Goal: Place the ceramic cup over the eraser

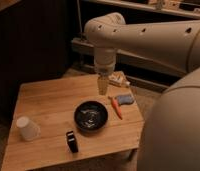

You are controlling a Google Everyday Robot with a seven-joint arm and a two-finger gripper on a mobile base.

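Note:
The ceramic cup (pixel 27 128) is small, white and tapered, and it stands on the front left part of the wooden table (pixel 48 100). A small black block (pixel 72 141), which looks like the eraser, stands upright near the front edge, to the right of the cup. My gripper (pixel 102 87) hangs from the arm over the back middle of the table, just behind the black bowl. It is far from the cup and holds nothing that I can see.
A round black bowl (pixel 91 116) sits in the middle of the table. An orange stick-shaped item (pixel 116 107) and a grey-blue item (pixel 125 99) lie at the right. A dark cabinet stands at the back left, with shelving behind. The robot's body fills the right.

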